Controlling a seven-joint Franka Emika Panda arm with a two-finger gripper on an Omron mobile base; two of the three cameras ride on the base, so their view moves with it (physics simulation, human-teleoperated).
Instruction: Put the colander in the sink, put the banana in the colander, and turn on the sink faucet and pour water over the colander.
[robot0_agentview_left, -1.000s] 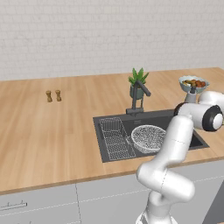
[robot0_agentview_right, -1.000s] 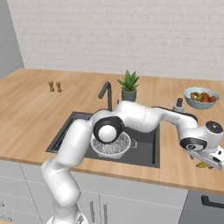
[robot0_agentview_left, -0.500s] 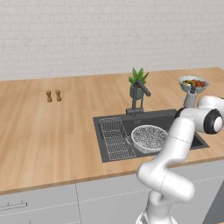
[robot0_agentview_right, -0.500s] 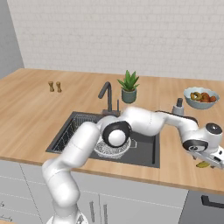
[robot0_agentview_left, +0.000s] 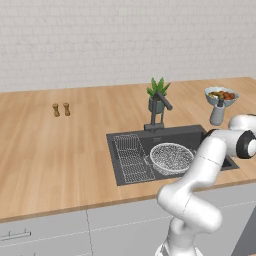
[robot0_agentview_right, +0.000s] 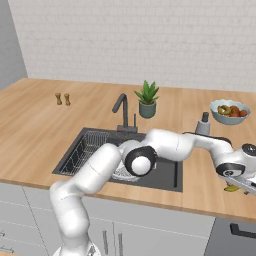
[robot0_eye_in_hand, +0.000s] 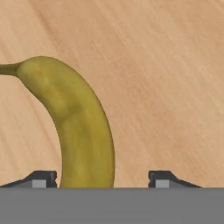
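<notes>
The yellow banana (robot0_eye_in_hand: 83, 131) lies on the wooden counter, curving up between my two finger tips. My gripper (robot0_eye_in_hand: 101, 178) straddles it, open: the left tip sits close to the peel and a clear gap remains on the right. In the right base view the hand (robot0_agentview_right: 240, 182) hangs low over the banana (robot0_agentview_right: 231, 188) near the counter's front right edge. The silver mesh colander (robot0_agentview_left: 171, 156) rests in the dark sink (robot0_agentview_left: 190, 134), right of the wire rack (robot0_agentview_left: 131, 157). The dark faucet (robot0_agentview_left: 159, 107) stands behind the basin, and no water shows.
A pale fruit bowl (robot0_agentview_left: 221, 95) and a grey bottle (robot0_agentview_left: 217, 114) stand on the counter right of the sink. A potted plant (robot0_agentview_left: 158, 95) sits behind the faucet. Two small shakers (robot0_agentview_left: 61, 109) stand far left. My arm arches over the basin's right side.
The arm has reached a little further to the right front, and the hand has settled lower over the banana. The colander has not moved.
</notes>
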